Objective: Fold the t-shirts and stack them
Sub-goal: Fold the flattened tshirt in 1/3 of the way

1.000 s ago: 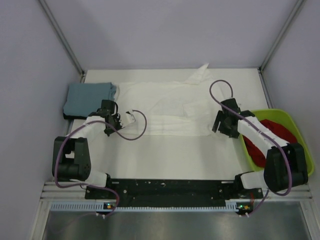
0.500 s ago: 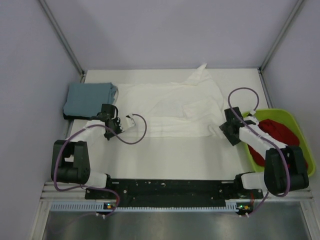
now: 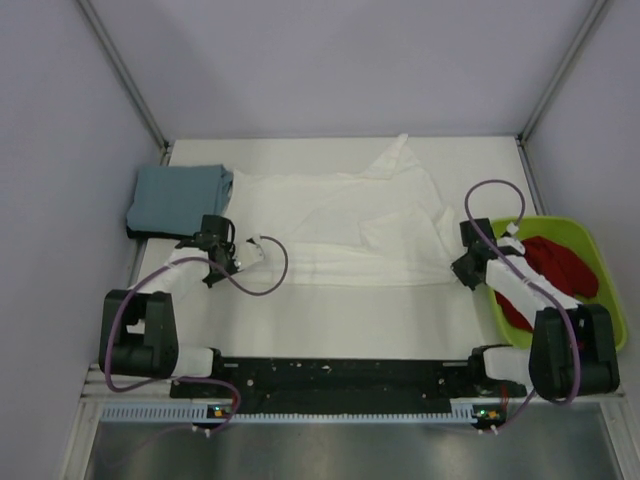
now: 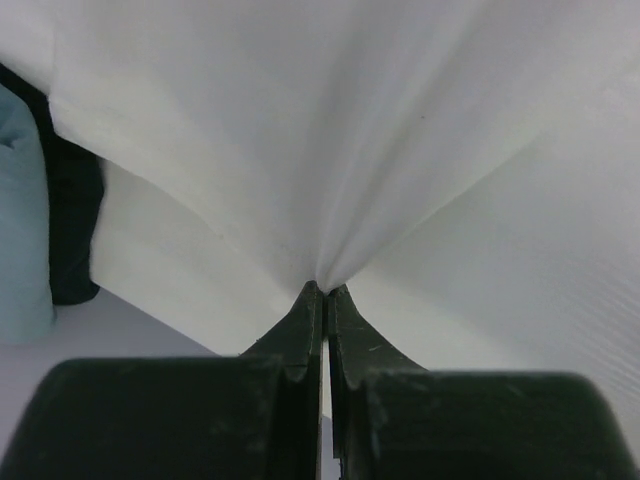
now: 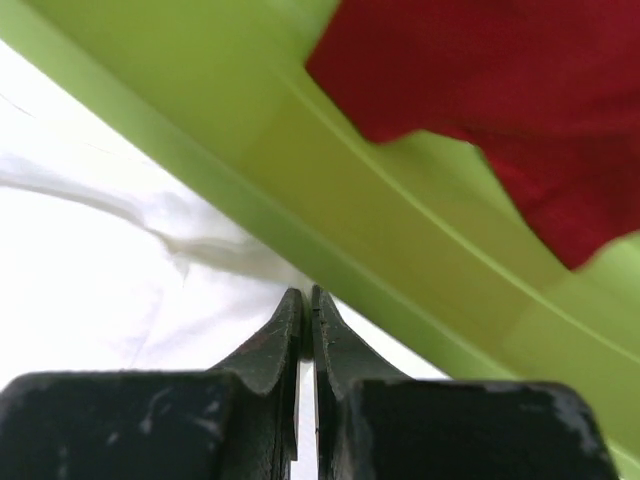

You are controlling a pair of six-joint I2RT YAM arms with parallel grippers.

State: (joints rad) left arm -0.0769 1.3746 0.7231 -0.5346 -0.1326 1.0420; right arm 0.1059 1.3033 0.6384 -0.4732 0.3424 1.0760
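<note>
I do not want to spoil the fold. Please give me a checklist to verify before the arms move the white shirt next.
Left gripper shut on the white shirt: ok.
Right gripper shut on the same shirt: ok, cloth gathers into its tips.
Near hem straight between the grippers: ok.
Right gripper clear of the green bin: not ok, its wall is right beside it.
White shirt clear of the blue-grey shirt: cannot tell, the edges meet.

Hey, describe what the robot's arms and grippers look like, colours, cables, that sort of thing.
The left arm and right arm have white link shells between chunky black joint housings; a purple cable loops along each. The left gripper and right gripper end in two black, tapered, lightly scuffed fingers.
</note>
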